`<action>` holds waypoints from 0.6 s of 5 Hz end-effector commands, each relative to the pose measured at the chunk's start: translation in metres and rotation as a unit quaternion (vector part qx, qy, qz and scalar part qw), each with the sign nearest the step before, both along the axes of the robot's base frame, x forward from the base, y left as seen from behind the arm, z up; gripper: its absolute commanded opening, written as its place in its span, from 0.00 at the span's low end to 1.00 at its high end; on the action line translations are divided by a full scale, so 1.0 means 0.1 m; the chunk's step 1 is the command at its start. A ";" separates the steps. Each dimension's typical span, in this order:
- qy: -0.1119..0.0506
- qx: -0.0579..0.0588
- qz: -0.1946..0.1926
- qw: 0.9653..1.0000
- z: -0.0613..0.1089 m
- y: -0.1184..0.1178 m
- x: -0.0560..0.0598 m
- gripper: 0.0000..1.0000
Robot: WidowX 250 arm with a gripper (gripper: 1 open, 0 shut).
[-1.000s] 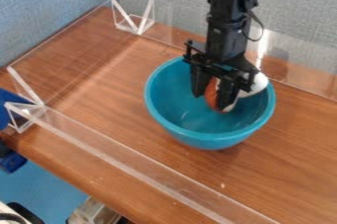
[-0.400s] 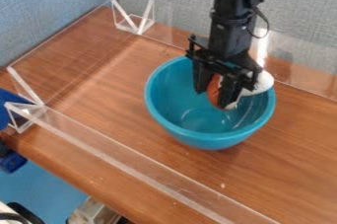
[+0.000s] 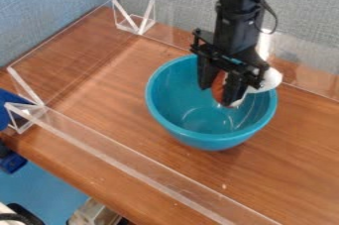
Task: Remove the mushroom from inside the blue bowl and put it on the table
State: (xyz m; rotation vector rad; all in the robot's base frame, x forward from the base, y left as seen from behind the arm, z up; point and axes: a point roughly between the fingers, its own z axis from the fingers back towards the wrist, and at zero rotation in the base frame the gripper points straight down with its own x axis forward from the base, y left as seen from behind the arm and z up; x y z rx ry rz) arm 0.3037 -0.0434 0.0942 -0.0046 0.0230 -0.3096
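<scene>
Hanging over the far side of the blue bowl [image 3: 209, 110], the black hand [image 3: 227, 88] points straight down, its dark fingers [image 3: 205, 72] reaching just below the far rim. And there it is between them: the mushroom [image 3: 221, 87], an orange-brown patch of cap pinched in the narrow gap, so the hand is mostly closed and clamped on it. That sliver of cap shows, and the mushroom's white part sticks out to the right of the fingers. The mushroom sits up near rim level, clear of the bowl's floor, which is a smooth glossy turquoise with a little glare and nothing else lying on it.

Just behind the hand, by the bowl's far right rim, there's a white rounded shape [image 3: 267, 78], that white part of the held mushroom. The bowl stands upright on the reddish wood-grain counter [image 3: 93, 80], toward the right of the scene. A low clear acrylic wall [image 3: 119, 165] runs along the near edge, with triangular brackets at the left [image 3: 22, 110] and at the far corner [image 3: 133, 16]. Blue-grey panel [image 3: 54, 1] behind it all
</scene>
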 end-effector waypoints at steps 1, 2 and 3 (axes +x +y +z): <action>-0.044 -0.001 -0.017 0.999 0.28 -0.08 -0.01 0.00; -0.051 0.002 -0.026 0.998 0.35 -0.12 -0.05 0.00; -0.058 0.003 -0.039 0.998 0.41 -0.21 -0.11 0.00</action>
